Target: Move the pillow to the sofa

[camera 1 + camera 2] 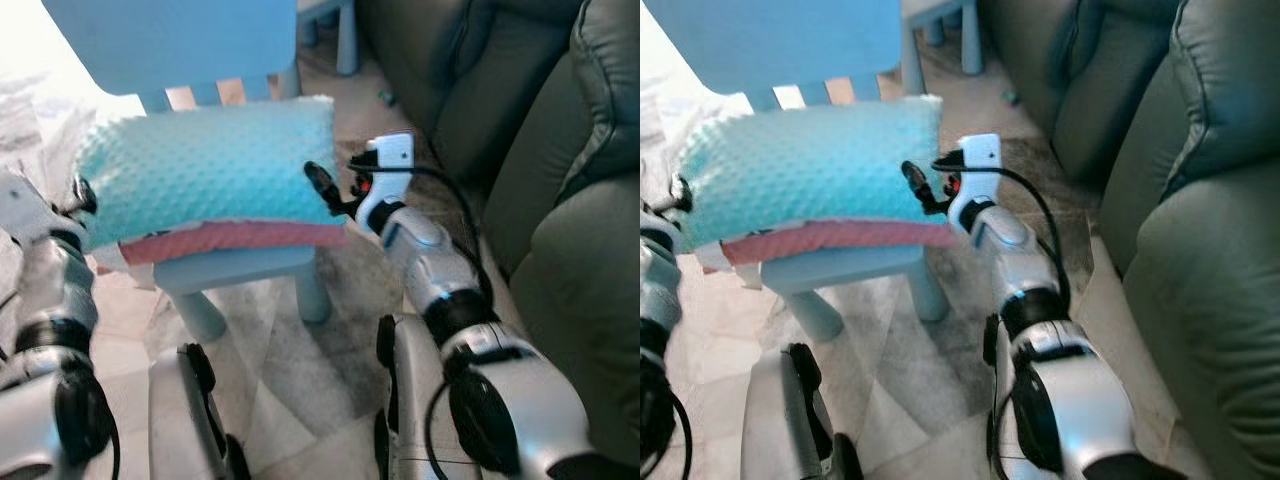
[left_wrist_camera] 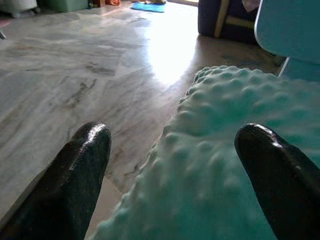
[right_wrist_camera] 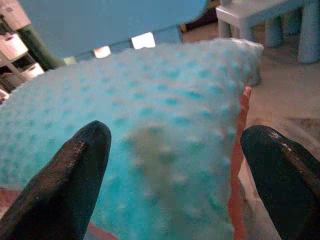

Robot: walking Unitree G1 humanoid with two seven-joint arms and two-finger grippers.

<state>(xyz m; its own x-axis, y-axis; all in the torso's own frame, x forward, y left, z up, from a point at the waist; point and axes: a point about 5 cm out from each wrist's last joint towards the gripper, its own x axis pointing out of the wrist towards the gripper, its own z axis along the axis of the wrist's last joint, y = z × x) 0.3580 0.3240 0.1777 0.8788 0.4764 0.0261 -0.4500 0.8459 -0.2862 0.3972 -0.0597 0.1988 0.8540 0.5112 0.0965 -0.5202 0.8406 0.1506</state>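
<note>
we see the pillow (image 1: 205, 165), a teal dotted cushion with a pink underside, lying flat on the seat of a small light blue chair (image 1: 240, 268). its edges overhang the seat on both sides. the sofa (image 1: 560, 190), grey-green and deeply cushioned, stands well apart from the pillow, off beyond our right arm.

our right gripper (image 3: 172, 175) is at the pillow's right end. its fingers (image 3: 65, 185) are spread wide, and the teal face of the pillow and its pink edge lie between them, close in front. we cannot tell whether either finger touches the fabric.

our left gripper (image 2: 182, 175) is at the pillow's left end. its fingers (image 2: 70, 185) are also spread wide. one finger has the pillow's bumpy surface behind it; the other is out past the pillow's edge, with the marble floor (image 2: 75, 75) behind it. the pillow's corner bulges into the gap between them.

neither pair of fingers is closed on anything. the chair's back (image 1: 170, 40) rises beyond the pillow, on the far side from the fingers.
</note>
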